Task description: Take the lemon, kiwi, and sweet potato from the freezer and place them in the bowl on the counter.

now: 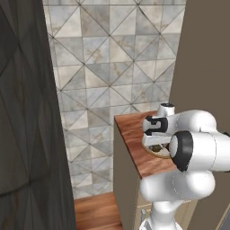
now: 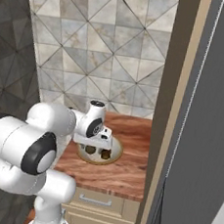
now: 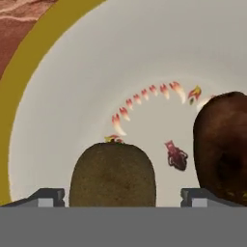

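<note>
the gripper (image 3: 113, 195) hangs over the bowl (image 2: 115, 154) on the counter (image 2: 127, 172), fingers (image 3: 48, 197) spread either side of the kiwi (image 3: 113, 174) lying inside, a light, fuzzy, slightly soft fruit best pinched across its middle.

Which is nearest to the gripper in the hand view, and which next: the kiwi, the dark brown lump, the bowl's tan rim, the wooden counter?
1. Kiwi: between the fingertips of the gripper, low centre.
2. Dark brown lump: just right of the kiwi.
3. Bowl's tan rim: far left.
4. Counter: beyond the rim, top left corner.
</note>
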